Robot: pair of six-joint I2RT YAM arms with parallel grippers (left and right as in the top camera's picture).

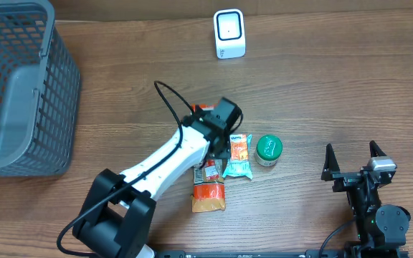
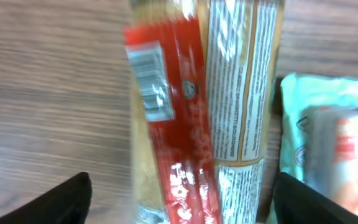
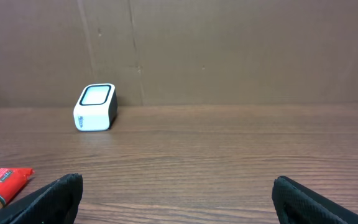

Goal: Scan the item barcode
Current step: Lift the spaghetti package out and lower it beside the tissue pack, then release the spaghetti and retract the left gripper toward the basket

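left arm extended, left gripper (image 2: 180,182) spread over red packet (image 2: 188,112) | right arm folded, right gripper (image 3: 176,182) spread, barcode scanner (image 3: 96,107) ahead-left

The left arm (image 1: 171,154) stretches forward and rightward, wrist bent down. The left hand (image 2: 182,202) faces down, fingers wide apart. The right hand (image 1: 350,152) sits near its base, level, fully spread and holding nothing.

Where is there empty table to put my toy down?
Bare wood lies between the basket and the scanner, and a wide patch lies between the scanner and the right gripper. It is crowded in the middle, where the red packet, teal packet and green-lidded tub bunch by the left gripper.
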